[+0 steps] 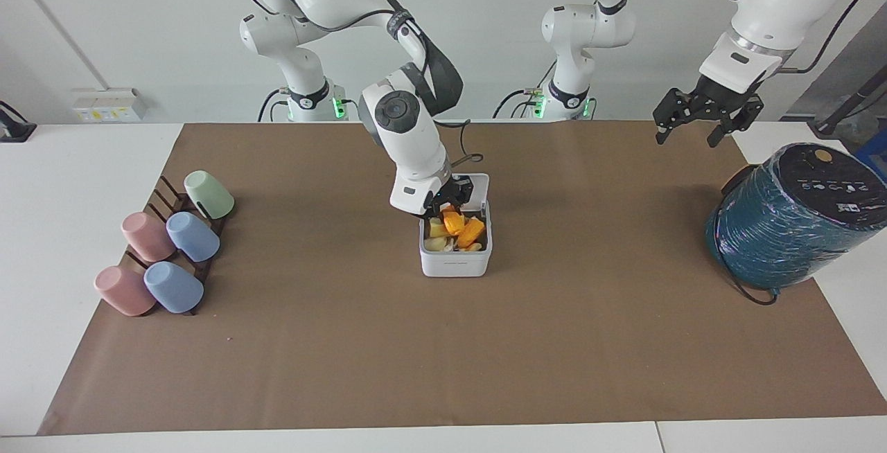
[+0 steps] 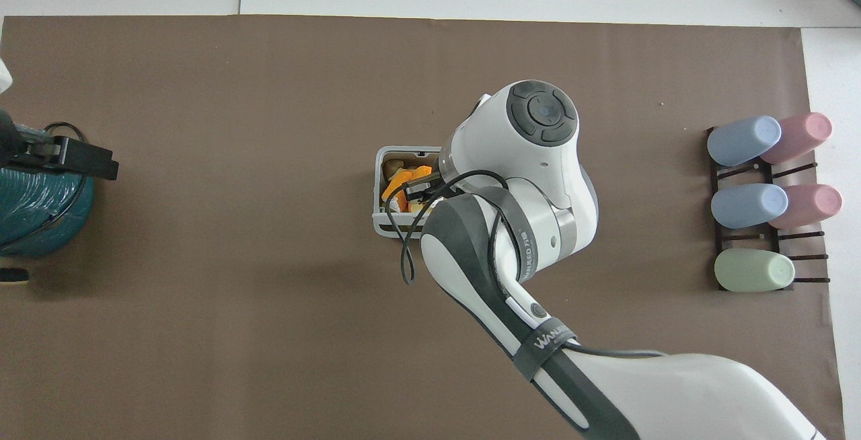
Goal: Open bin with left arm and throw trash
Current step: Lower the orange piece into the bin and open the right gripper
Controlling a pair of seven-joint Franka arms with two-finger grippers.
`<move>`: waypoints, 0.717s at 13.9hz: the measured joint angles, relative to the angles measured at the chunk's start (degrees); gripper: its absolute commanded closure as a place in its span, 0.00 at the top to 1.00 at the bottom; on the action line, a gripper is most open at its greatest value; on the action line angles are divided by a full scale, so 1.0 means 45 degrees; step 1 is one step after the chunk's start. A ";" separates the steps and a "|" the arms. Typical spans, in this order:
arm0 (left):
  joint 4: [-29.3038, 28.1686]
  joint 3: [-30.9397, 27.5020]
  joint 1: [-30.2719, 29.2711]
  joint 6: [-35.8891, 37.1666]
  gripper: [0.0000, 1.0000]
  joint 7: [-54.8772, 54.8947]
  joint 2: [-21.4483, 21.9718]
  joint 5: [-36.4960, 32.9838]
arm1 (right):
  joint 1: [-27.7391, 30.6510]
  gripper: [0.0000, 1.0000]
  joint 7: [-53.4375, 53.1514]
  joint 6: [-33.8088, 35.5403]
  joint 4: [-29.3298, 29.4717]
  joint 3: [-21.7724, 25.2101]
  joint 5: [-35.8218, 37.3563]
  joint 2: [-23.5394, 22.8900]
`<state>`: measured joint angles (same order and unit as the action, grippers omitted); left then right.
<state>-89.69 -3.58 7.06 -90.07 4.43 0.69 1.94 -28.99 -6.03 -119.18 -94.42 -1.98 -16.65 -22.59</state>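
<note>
**Bin open, trash inside, right gripper at the opening**

In the facing view, 5 pastel cups (image 1: 166,242) lie on a dark rack (image 1: 161,193) at the right arm's end of the brown mat (image 1: 346,342). Mid-mat, the bin (image 1: 455,264) stands with its lid (image 1: 477,188) raised on the robots' side. The right gripper (image 1: 443,212) sits at the bin's opening, fingers narrowed on an orange piece of trash (image 1: 454,221); more orange and pale yellow lumps lie in the bin (exact count unclear). The left gripper (image 1: 698,129) hangs with fingers spread wide, holding nothing, waiting above the mat's edge near the teal wrapped cylinder (image 1: 790,221).
</note>
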 measured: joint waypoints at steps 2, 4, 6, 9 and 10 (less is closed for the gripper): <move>-0.0003 -0.0002 0.0000 0.0010 1.00 0.0000 0.0000 0.0000 | 0.0005 0.00 0.0003 -0.0183 -0.0043 0.0006 0.0000 -0.0102; -0.0004 -0.0002 0.0000 0.0014 1.00 0.0000 0.0000 0.0000 | 0.0032 0.00 0.0005 -0.0284 -0.0041 0.0019 0.0000 -0.0271; -0.0007 -0.0003 0.0000 0.0021 1.00 0.0000 0.0005 0.0000 | 0.0103 0.10 0.0009 -0.0286 0.0034 0.0053 0.0000 -0.0293; -0.0012 -0.0003 0.0000 0.0021 1.00 0.0000 0.0005 0.0000 | 0.0213 0.52 0.0010 -0.0285 0.0178 0.0054 0.0000 -0.0292; -0.0012 -0.0004 0.0000 0.0021 1.00 0.0000 0.0005 0.0000 | 0.0213 0.66 0.0010 -0.0286 0.0204 0.0054 -0.0001 -0.0293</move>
<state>-89.74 -3.59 7.06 -89.97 4.43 0.71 1.94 -28.04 -5.99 -120.47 -93.51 -1.74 -16.65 -23.91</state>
